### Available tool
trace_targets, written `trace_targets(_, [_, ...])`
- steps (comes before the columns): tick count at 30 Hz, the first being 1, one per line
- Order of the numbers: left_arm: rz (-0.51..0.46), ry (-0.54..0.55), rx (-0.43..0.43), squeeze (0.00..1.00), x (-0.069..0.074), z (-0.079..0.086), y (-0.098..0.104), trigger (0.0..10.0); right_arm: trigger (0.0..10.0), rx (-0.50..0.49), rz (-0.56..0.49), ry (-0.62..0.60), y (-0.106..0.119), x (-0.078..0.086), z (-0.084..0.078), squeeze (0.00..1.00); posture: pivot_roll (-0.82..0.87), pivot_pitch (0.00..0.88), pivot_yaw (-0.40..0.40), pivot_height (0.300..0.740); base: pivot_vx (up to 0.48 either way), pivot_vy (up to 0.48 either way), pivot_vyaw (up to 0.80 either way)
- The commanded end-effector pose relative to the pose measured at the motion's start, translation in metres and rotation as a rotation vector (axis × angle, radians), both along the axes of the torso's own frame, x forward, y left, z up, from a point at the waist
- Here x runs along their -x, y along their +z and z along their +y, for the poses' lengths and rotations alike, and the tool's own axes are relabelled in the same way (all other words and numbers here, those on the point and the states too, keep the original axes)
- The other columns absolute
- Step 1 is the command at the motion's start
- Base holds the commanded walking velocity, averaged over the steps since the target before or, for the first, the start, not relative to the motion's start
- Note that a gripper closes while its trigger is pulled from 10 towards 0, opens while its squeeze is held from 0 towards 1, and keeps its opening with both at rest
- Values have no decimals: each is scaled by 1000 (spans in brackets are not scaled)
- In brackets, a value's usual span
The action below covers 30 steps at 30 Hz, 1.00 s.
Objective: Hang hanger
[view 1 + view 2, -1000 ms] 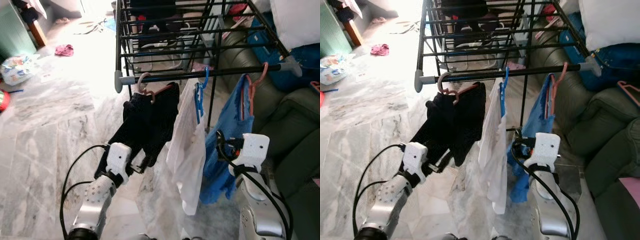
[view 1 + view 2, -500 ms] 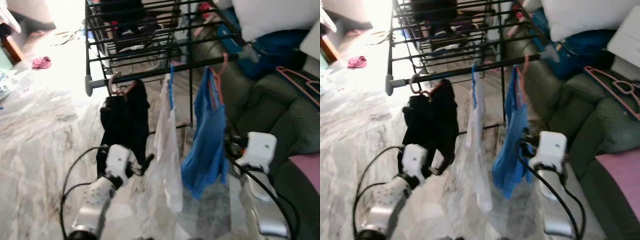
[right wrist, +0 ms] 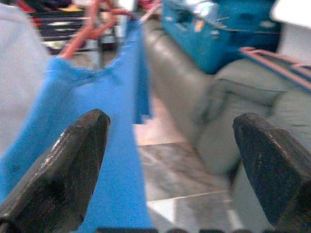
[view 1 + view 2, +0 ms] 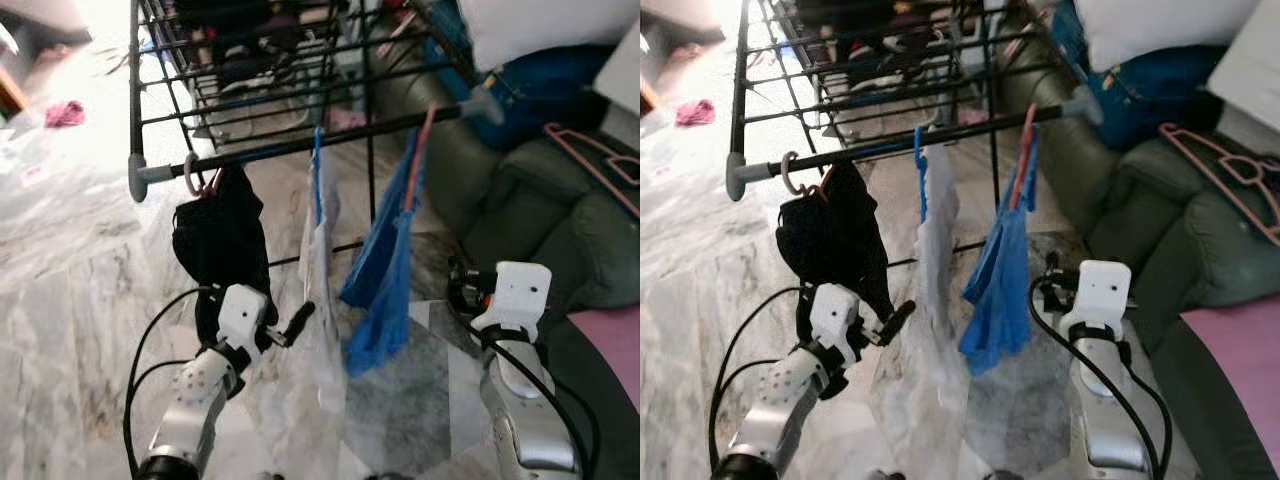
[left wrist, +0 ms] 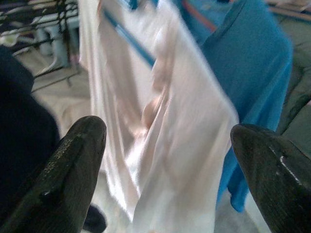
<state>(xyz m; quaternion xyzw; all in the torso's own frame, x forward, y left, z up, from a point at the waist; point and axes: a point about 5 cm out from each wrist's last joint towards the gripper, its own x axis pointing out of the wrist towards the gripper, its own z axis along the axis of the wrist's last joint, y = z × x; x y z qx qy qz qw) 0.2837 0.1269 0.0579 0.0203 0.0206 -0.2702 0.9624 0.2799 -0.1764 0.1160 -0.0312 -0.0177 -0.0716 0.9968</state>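
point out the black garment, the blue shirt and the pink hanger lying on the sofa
black garment (image 4: 220, 240), left eye view, middle of the dark cloth below its hook
blue shirt (image 4: 385, 285), left eye view, middle of the hanging cloth
pink hanger (image 4: 1225, 175), right eye view, its upper arm on the green sofa

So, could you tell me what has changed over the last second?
The head camera has swung right, bringing more of the green sofa into view. The left gripper has let go of the black garment. All three garments still hang on the rack bar; the right gripper stays open.
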Motion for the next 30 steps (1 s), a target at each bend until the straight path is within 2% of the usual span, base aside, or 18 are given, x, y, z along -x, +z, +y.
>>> trace_targets(1, [18, 16, -9, 0, 3, 4, -6, 10000, 10000, 0, 14, 19, -4, 2, 3, 0, -60, 149, 59, 740, 0, 0, 0])
trace_targets(8, [11, 46, -30, 0, 3, 9, -7, 10000, 10000, -4, 32, 76, -6, 1, 9, 0, -54, 160, 60, 740, 0, 0, 0])
trace_targets(14, [1, 58, -37, 0, 2, 12, -4, 10000, 10000, 0, 50, 135, -3, -9, 7, 0, -49, 174, 64, 740, 0, 0, 0])
trace_targets(19, [-7, 55, -43, 0, 6, 13, -2, 10000, 10000, -8, 63, 216, 8, -31, 13, 0, -37, 203, 72, 740, 0, 0, 0])
trace_targets(23, [-7, 55, -50, 0, 8, 14, -2, 10000, 10000, -17, 54, 236, 14, -40, 18, 0, -29, 213, 76, 740, 0, 0, 0])
trace_targets(25, [-5, 52, -56, 0, 10, 16, -2, 10000, 10000, -20, 62, 245, 17, -51, 22, 0, -16, 227, 80, 740, 0, 0, 0])
trace_targets(29, [6, 38, -63, 0, 15, 17, -2, 10000, 10000, 10, 138, 187, 17, -73, 20, 0, -8, 236, 81, 740, 0, 0, 0])
trace_targets(30, [6, 38, -63, 0, 15, 17, -2, 10000, 10000, 10, 138, 187, 17, -73, 20, 0, -8, 236, 81, 740, 0, 0, 0])
